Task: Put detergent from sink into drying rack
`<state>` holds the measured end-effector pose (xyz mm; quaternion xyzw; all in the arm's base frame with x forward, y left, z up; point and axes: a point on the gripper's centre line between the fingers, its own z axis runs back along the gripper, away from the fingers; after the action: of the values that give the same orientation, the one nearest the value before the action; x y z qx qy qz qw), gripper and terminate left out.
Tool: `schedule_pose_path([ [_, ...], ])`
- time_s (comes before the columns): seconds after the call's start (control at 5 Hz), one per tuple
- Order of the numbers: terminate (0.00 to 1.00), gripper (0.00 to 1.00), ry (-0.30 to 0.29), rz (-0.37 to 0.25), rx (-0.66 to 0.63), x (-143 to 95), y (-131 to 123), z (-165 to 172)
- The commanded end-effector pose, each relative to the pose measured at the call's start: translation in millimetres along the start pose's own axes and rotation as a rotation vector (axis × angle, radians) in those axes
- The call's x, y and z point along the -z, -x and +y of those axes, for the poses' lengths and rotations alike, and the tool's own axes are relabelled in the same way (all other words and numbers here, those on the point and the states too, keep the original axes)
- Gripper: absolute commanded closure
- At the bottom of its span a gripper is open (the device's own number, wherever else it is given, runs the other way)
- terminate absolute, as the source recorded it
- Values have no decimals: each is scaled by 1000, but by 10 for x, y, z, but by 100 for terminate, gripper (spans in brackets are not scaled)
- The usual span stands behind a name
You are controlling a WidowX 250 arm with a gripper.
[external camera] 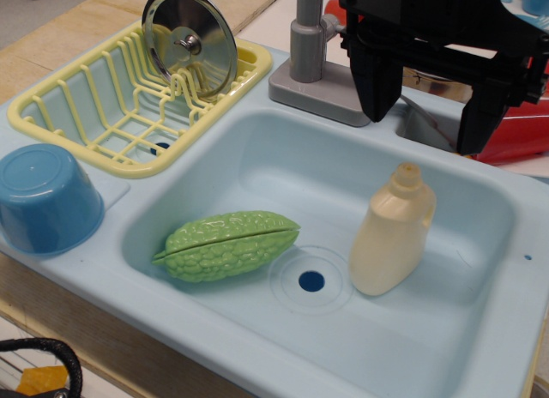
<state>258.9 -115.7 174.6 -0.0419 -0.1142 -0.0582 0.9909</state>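
One wide light-blue sink (257, 171) fills most of the view, and everything else is placed here by reference to its round dark-blue drain hole (311, 281). Up and to the left of the drain, outside the basin, sits the pale yellow drying rack (103, 128) with its slotted ribs; a shiny metal pot lid (190, 39) stands on edge in the rack's far end, knob facing the camera. Above and to the right of the drain hangs the black gripper (431, 106) — its two thick fingers point down and stand well apart, wide open, with nothing between them, well clear of the basin floor. Just behind the gripper, farther from the drain, a red object (515, 132) shows partly at the right edge. Far left of the drain, on the sink's flat ledge just below the rack, an upturned blue bowl (45, 198) rests on its rim. Directly up from the drain, on the sink's back edge, rises the grey faucet (313, 59). Just left of the drain lies the bumpy green gourd (227, 245) on its side on the basin floor. Just right of the drain stands the cream detergent bottle (393, 232) — upright with a slight tilt, its narrow neck below the open fingers but not touching them.
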Motion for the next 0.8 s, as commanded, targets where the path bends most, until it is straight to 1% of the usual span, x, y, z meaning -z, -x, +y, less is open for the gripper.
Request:
schedule_pose_path([
  [0.0,0,0,0,0,0,0,0,0],
  [0.2,0,0,-20,-37,141,37,41,-16],
  [0.4,0,0,-8,-53,273,101,107,-3],
  [0.6,0,0,27,-52,327,210,169,8],
])
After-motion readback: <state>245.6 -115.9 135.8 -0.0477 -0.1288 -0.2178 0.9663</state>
